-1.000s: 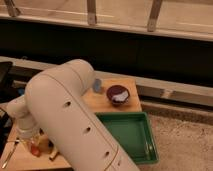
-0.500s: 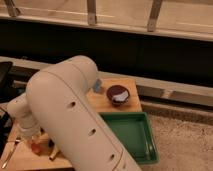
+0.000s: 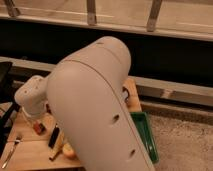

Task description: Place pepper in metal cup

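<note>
White plastic fills most of what we see: the robot's arm [image 3: 95, 115] sweeps across the middle and hides nearly everything to the right of the gripper. The gripper [image 3: 36, 121] hangs at the left, under its rounded white wrist, well above the wooden tabletop [image 3: 30, 152], with its fingers drawn together. Directly below its tip we make out a small red-orange patch, the pepper [image 3: 39, 129]; whether the fingers pinch it or it only lies against them we cannot tell. The metal cup is somewhere we cannot see (the arm covers that whole stretch of table). Just right of the gripper and slightly lower, a dark slim object [image 3: 54, 136] lies tilted, and past it a yellow-orange fruit [image 3: 68, 150] peeks out from beneath the arm. Below and left of the gripper a fork [image 3: 10, 152] rests near the picture's edge. Far to the right, only a strip of green tray [image 3: 146, 136] shows.
</note>
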Controlling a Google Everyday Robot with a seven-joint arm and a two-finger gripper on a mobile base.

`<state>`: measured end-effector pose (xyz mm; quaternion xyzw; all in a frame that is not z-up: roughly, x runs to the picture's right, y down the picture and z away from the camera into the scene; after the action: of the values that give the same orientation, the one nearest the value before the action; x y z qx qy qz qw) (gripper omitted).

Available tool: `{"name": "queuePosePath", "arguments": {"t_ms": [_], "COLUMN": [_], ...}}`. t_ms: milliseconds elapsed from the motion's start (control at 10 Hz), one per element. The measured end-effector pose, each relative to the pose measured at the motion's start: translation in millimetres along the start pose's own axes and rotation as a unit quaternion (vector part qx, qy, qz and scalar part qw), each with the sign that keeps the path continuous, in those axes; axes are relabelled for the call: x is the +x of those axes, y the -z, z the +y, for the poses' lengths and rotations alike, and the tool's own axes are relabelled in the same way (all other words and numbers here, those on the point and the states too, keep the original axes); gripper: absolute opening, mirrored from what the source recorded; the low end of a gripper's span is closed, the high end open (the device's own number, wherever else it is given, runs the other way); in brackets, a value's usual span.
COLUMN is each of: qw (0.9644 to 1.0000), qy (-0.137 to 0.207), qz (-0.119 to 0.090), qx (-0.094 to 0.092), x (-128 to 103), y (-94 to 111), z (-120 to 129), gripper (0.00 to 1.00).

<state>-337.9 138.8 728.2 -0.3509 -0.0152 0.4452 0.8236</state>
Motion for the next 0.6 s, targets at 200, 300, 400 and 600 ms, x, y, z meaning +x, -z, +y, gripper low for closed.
{"name": "queuePosePath", "arguments": {"t_ms": [200,300,400,600], "qw": [0.9989,0.9973,0.9971,0.9972], "qy": [-0.012,-0.028,-0.028,-0.028], "qz": [-0.039,-0.058,-0.059,-0.058], "qx": [0.024,0.037,0.039,0.037], "x": [-22.1,-31.1,-31.7,-31.7], "y": [25.8,42.2,43.4,42.5], "z": [-30.6,-49.6,-51.3,-47.8], "gripper": [0.0,0.0,0.0,0.0]}}
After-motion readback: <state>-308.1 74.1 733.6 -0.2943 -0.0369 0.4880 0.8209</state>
